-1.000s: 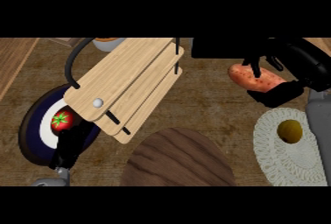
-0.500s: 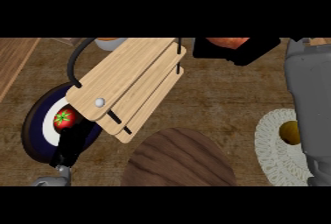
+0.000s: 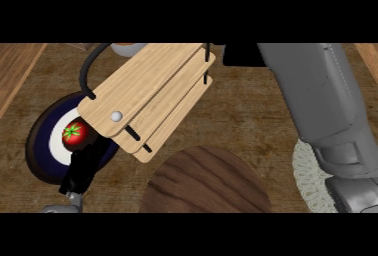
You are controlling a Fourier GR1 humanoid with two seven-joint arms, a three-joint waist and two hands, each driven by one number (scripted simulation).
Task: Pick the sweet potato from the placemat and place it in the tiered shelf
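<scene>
Now R forearm (image 3: 325, 100) over placemat (image 3: 310, 185).

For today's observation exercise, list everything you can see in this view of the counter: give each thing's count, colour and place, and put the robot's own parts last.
Tiered shelf: one, light wood boards with black fittings, upper middle, tilted across the view.
Plate: one, dark blue rim with a white centre, left side, partly under the shelf.
Tomato: one, red with a green stem, on the plate.
Placemat: one, pale woven, lower right, mostly hidden by the forearm.
Round board: one, dark brown wood, bottom middle.
Counter: one, brown wood grain, under everything.
Sweet potato: not visible.
Right forearm: one, grey, right side, reaching to the top edge; its black hand shows only partly at the top edge.
Left hand: one, black, left side, by the plate beside the tomato.
</scene>
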